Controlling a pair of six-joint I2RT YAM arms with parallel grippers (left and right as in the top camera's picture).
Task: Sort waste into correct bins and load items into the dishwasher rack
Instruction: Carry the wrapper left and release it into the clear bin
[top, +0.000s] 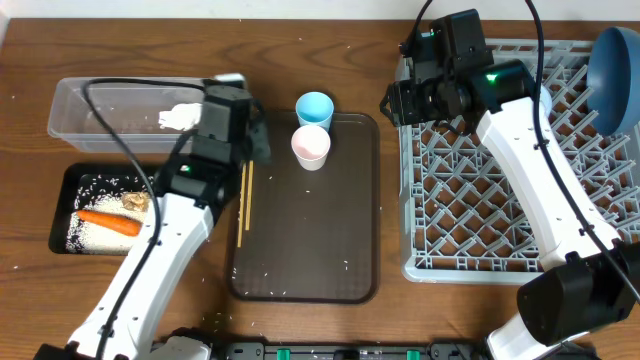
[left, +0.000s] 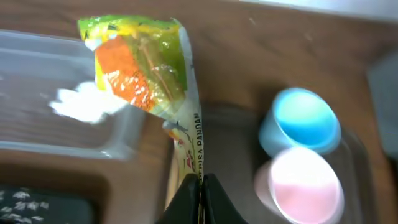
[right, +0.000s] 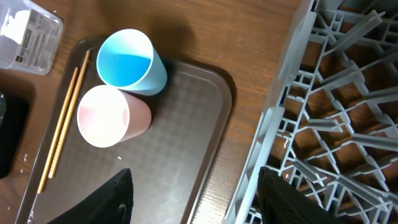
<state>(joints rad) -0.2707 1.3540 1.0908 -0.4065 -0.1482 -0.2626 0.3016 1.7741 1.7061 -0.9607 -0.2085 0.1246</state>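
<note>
Overhead, table layout:
- Clear tub (top: 90, 105) at 10 o'clock on the table. Crumpled napkin (top: 178, 118) lies inside it, toward the tub's 3 o'clock end.
- Black tray (top: 62, 215) just beside the tub, on its 6 o'clock side. It holds rice (top: 95, 185), a carrot (top: 108, 222) and a brownish lump (top: 136, 201); the lump sits at the carrot's 1 o'clock.
- Serving tray (top: 310, 250) at table centre. Chopsticks (top: 244, 205) run along its 9 o'clock edge.
- Light blue cup (top: 314, 108) at the serving tray's 12 o'clock edge, pink cup (top: 311, 147) just beside it at 6 o'clock. Both have their mouths up.
- Rack (top: 520, 200) at 3 o'clock on the table, with the dark blue bowl (top: 615, 65) at its 2 o'clock corner.

Left wrist:
- Left gripper (left: 200, 186) is clenched on the narrow tail of the wrapper (left: 143, 68).
- The wrapper's printed yellow-green and orange body extends toward 12 o'clock and overlaps the tub's end wall. Whether it touches the tub, I cannot tell.
- The napkin is visible through the tub at the wrapper's 8 o'clock.

Right wrist:
- Right gripper (right: 196, 186) has its fingers partly open with nothing between them.
- It hangs over the wood between the serving tray and the rack's 10 o'clock corner.
- Both cups lie at its 10 o'clock.
</note>
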